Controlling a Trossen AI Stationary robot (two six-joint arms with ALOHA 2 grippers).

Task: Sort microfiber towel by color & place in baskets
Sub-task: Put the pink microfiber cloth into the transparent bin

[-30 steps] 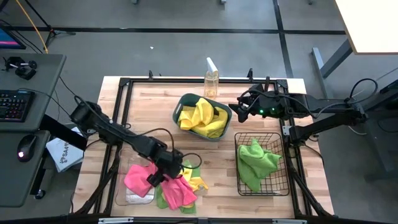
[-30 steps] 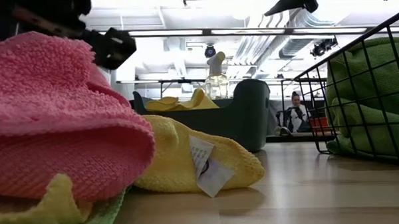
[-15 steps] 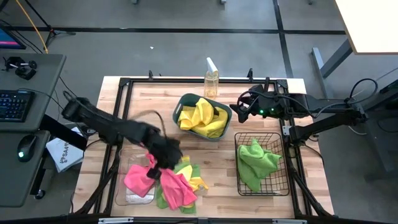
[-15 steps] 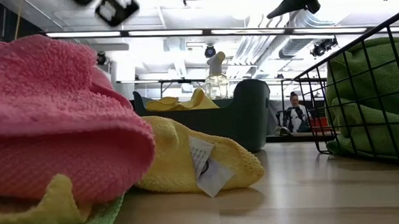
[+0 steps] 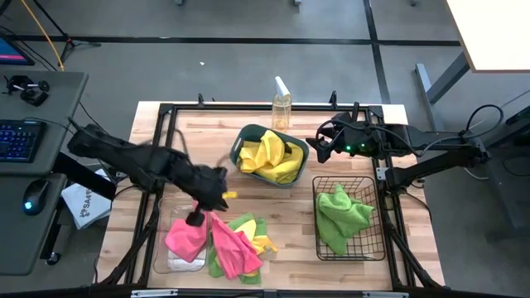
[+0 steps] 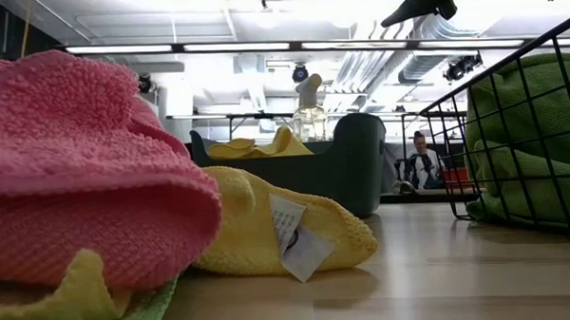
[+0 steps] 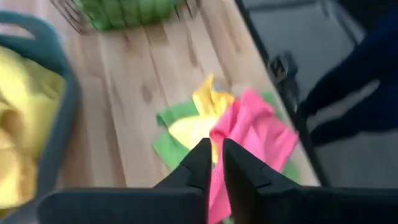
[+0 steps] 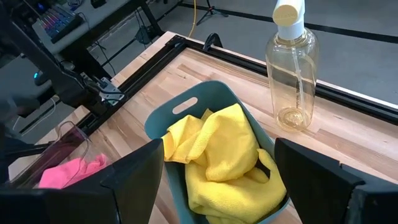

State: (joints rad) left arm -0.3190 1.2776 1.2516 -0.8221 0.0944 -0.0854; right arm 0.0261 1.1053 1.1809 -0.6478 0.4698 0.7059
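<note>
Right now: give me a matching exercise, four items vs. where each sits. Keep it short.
Things:
1. yellow towels
2. green towel
3. spray bottle
4. left gripper

Places:
A. in the black wire basket
B. above the pink towel at the clear tub, fingers together
C. in the teal tub
D. standing on the table's far edge, behind the teal tub

Pairs: 1-C, 2-A, 3-D, 4-B

The right gripper waits beside the teal tub, fingers apart.
</note>
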